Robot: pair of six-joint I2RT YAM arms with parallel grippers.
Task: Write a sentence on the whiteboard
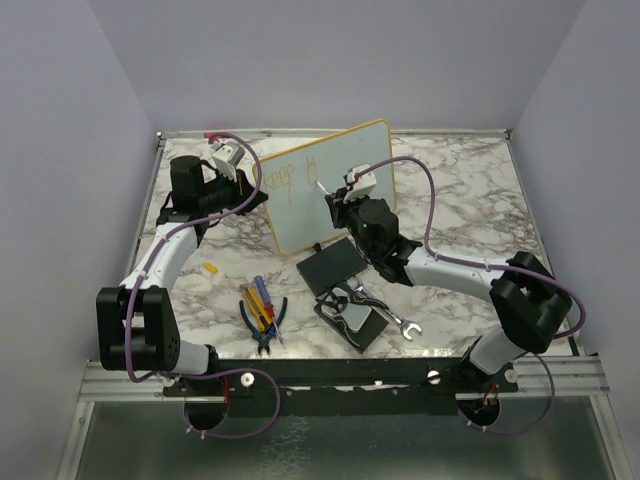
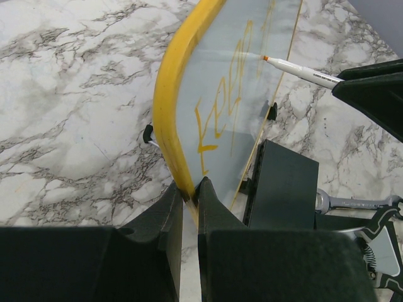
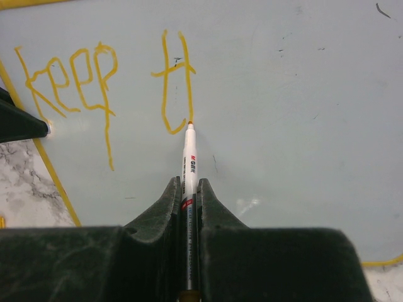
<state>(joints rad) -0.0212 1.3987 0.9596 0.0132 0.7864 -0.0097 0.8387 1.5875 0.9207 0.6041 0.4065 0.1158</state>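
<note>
Right wrist: right jaws clamp marker (image 3: 189, 170), tip on whiteboard (image 3: 283, 113); left jaws pinch its frame (image 2: 167, 94)

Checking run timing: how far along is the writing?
Done: "keep" stands in orange on the board. In hand: the right claw grips a marker, its tip on the board at the second word, where only a "t" and one more stroke show. The left claw clamps the frame. Left: the rest of the sentence. The board beyond is blank.

The whiteboard (image 3: 289, 113) bears orange handwriting (image 3: 69, 78) "keep t"; the marker (image 3: 189, 167) label is illegible.
</note>
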